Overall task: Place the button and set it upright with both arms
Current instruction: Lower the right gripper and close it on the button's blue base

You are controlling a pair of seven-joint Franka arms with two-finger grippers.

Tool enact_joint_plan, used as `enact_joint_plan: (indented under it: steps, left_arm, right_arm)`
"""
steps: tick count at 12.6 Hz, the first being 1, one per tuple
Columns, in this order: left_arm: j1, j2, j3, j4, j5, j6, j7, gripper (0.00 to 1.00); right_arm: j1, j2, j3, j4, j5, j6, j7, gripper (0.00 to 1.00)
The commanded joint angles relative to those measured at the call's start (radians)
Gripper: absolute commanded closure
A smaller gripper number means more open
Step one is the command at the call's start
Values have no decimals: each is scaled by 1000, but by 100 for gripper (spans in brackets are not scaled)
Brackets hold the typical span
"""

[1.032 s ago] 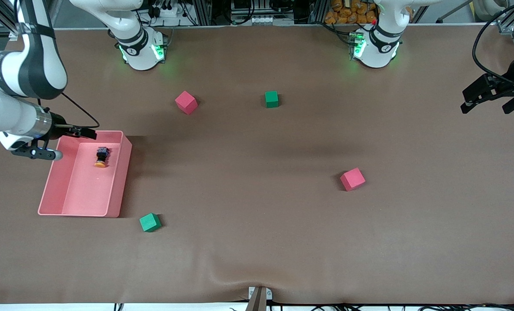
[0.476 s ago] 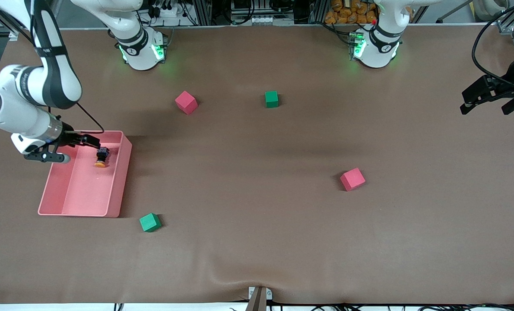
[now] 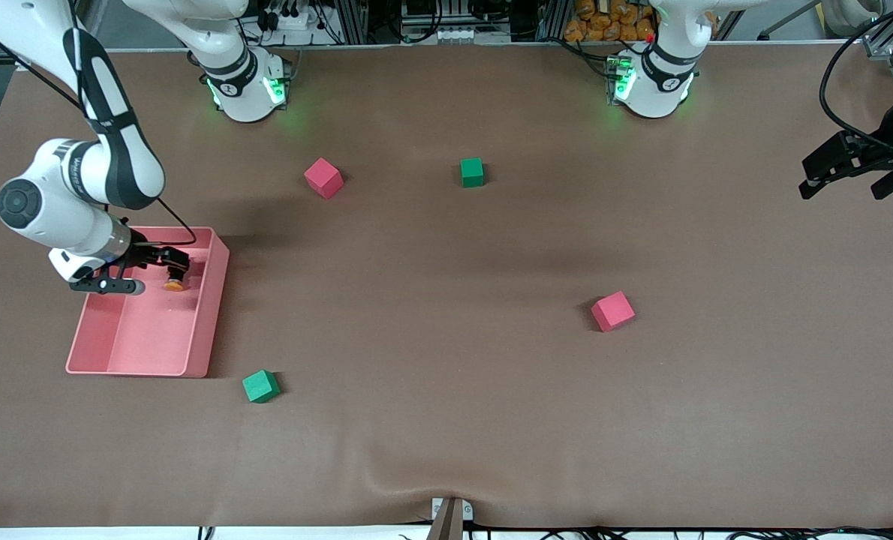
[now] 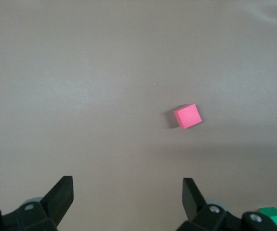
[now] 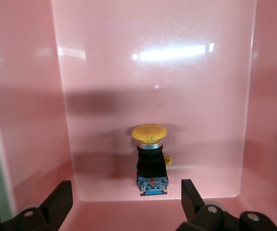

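Button (image 5: 150, 159) lies on its side on the floor of the pink bin (image 3: 199, 330), at the bin end closest to the robot bases, orange cap (image 3: 174, 285) pointing toward the front camera, black blocky body toward the bin's end wall. In the right wrist view the button sits between the two fingertips (image 5: 61, 197) and ahead of them, not touching either; a small yellow bit shows at the side of the body. Right gripper (image 3: 167, 259) is down inside the bin over the button's body, fingers spread wide, nothing grasped; in the front view the gripper hides the body and only the cap shows just past the fingers.

Bin sits toward the right arm's end of the table. Green cube (image 3: 260, 386) is near the bin's camera-side corner, apart from it. Pink cube (image 3: 323, 178) and a second green cube (image 3: 472, 172) lie nearer the bases, well apart from the right fingers.

Left gripper (image 3: 852, 169) hangs in the air over the left arm's end of the table, waiting, fingers released and empty. In the left wrist view another pink cube (image 4: 187, 116) lies on the brown table (image 4: 80, 86) ahead of the fingertips (image 4: 63, 190), well apart from them; same cube in front view (image 3: 612, 310).
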Motion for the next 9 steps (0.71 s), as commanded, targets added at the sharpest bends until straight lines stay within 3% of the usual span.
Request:
enact_joint_plan:
  steps: [1, 9]
  left_arm:
    - [12, 7, -3, 19, 2, -35, 28, 0]
    - [8, 9, -6, 22, 1, -37, 45, 0]
  right_arm:
    - [-44, 22, 11, -27, -17, 44, -40, 0]
    - [-61, 61, 13, -131, -17, 248, -82, 0]
